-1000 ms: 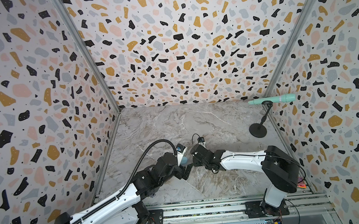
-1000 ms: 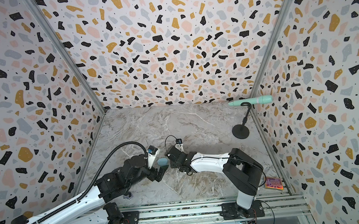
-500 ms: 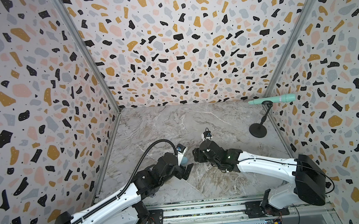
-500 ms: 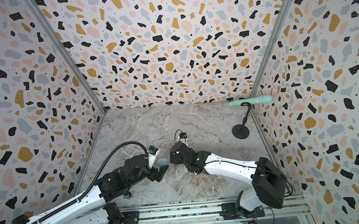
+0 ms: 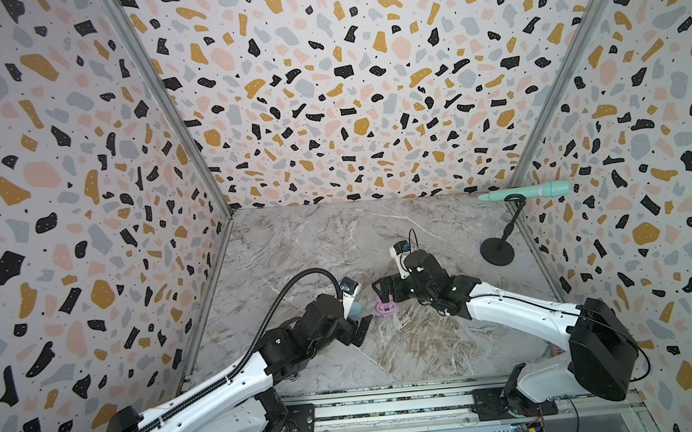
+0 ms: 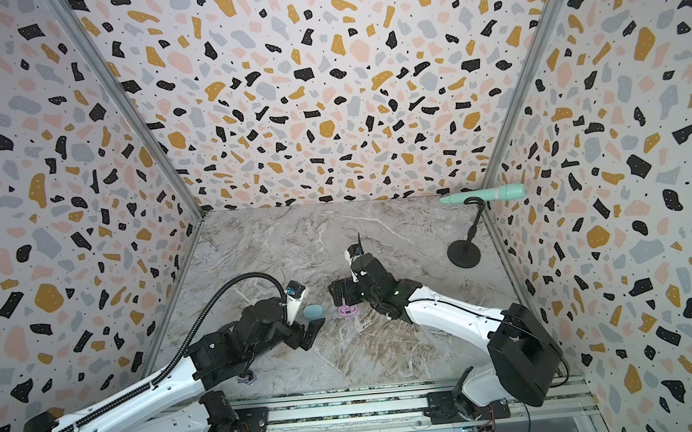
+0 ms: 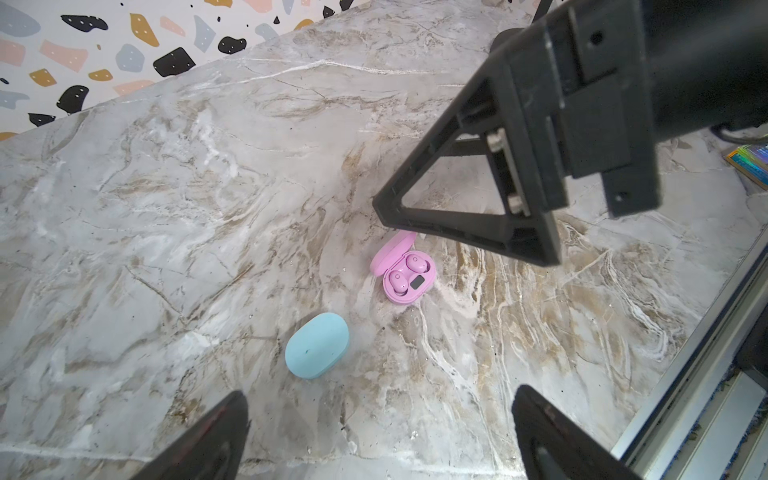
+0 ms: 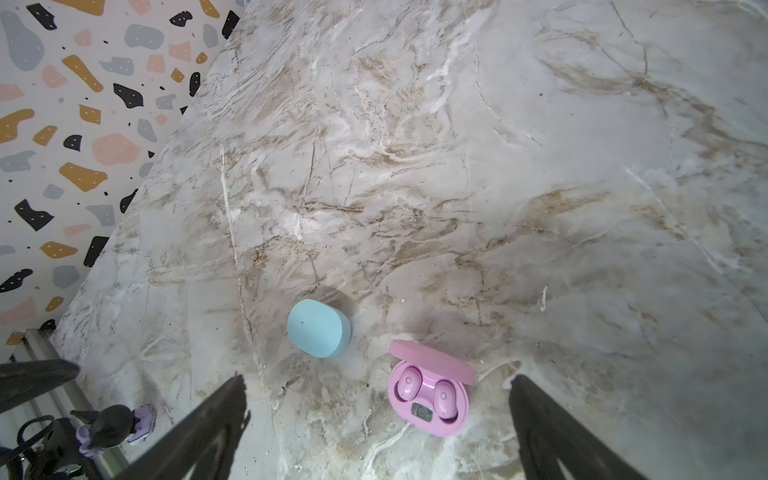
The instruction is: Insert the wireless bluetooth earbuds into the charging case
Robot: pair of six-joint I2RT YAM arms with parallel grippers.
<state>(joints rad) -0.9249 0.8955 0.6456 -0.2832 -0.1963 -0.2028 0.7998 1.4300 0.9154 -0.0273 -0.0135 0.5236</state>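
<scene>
Earbuds (image 8: 409, 382), both pink, sit in your open pink case (image 8: 432, 428) on the bench (image 5: 428, 344), toward its front edge, closed blue case (image 8: 318, 328) just beside. Your left gripper (image 7: 380, 391) and right gripper (image 8: 377, 378) gape empty.

Marble tabletop (image 5: 316, 235): pink case (image 7: 390, 253) (open), blue case (image 7: 316, 345), black stand (image 5: 497, 252).

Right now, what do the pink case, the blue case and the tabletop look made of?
Pink case: likely matte plastic; smooth, evenly coloured, no sharp highlights. Blue case: same look, soft matte plastic, possibly rubberised. Tabletop: marble-patterned, grey with brown veins; real stone or printed laminate, cannot tell.
</scene>
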